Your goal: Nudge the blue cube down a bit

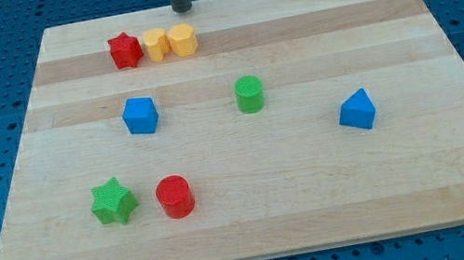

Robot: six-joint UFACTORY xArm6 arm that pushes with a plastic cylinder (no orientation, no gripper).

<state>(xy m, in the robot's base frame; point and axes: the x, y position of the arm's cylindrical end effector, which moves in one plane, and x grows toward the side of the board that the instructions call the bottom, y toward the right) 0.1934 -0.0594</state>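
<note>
The blue cube [140, 115] sits on the wooden board [336, 188] left of centre. My tip [182, 9] is at the board's top edge, above and to the right of the blue cube and well apart from it. It stands just above the yellow blocks and does not touch them.
A red star-like block [124, 51], a yellow block [156, 44] and a yellow hexagonal block [183, 40] form a row near the top. A green cylinder [250, 94] is at centre, a blue triangular block [357, 111] at right. A green star [113, 202] and red cylinder [174, 196] lie below the cube.
</note>
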